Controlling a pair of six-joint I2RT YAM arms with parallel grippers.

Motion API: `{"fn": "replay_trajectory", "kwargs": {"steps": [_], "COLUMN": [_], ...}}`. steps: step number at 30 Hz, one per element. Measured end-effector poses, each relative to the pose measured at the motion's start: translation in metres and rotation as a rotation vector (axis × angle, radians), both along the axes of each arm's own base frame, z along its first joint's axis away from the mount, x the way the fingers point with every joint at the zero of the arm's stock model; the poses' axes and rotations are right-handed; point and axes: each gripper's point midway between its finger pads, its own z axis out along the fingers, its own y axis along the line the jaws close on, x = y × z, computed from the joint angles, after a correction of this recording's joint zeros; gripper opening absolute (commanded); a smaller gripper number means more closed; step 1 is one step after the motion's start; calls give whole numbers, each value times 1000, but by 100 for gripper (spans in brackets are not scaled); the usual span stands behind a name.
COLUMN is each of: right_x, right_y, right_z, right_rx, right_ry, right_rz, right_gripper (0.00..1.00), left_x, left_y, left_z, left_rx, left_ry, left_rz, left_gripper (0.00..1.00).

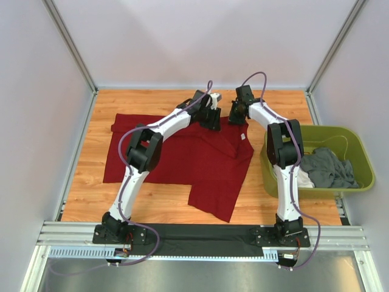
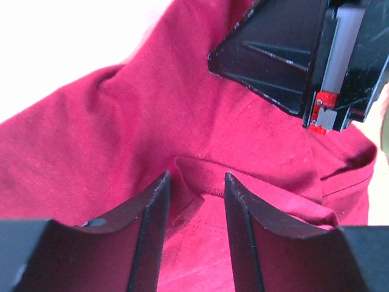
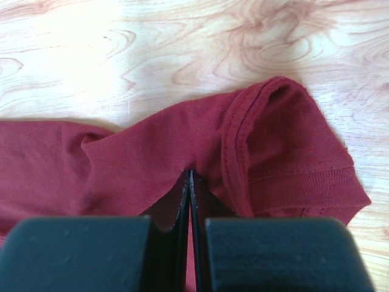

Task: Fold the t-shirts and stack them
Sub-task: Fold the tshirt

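Right gripper (image 3: 189,176): clamped flat on soft dark red t-shirt (image 1: 182,158), beside stitched hem. Left gripper (image 2: 194,188): part open, straddling a raised fold. Shirt spread rumpled on wood-grain table (image 1: 152,207), near olive tub (image 1: 358,182) holding crumpled grey t-shirt (image 1: 328,167).

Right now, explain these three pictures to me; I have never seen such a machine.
These are two white robot arms bolted at the table's near edge. The wide picture looks down from above and behind them: left arm, right arm. The other two come from cameras on each wrist, looking past that arm's own jaws. On the wooden table lies a plain dark red cloth t-shirt, partly spread. Beside it stands an olive-green plastic tub holding a dark grey shirt and white cloth. The right jaws are shut, pinching the red shirt beside a stitched hem. The left jaws stand open astride a ridge of the same shirt, gripping nothing yet.
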Motion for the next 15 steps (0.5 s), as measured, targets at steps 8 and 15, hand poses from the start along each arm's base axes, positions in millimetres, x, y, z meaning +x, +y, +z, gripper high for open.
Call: {"fn": "replay_trajectory", "kwargs": {"steps": [8, 15], "right_x": [0, 1], "right_y": [-1, -4], "right_z": [0, 0], "right_rx": [1, 1], "right_ry": [0, 0], "right_rz": [-2, -6], "right_gripper": [0, 0], "left_x": [-3, -3], "left_y": [5, 12], "left_z": [-9, -13], "left_rx": [74, 102], "left_ry": [-8, -14], "left_rz": [26, 50], "left_gripper": [29, 0]}}
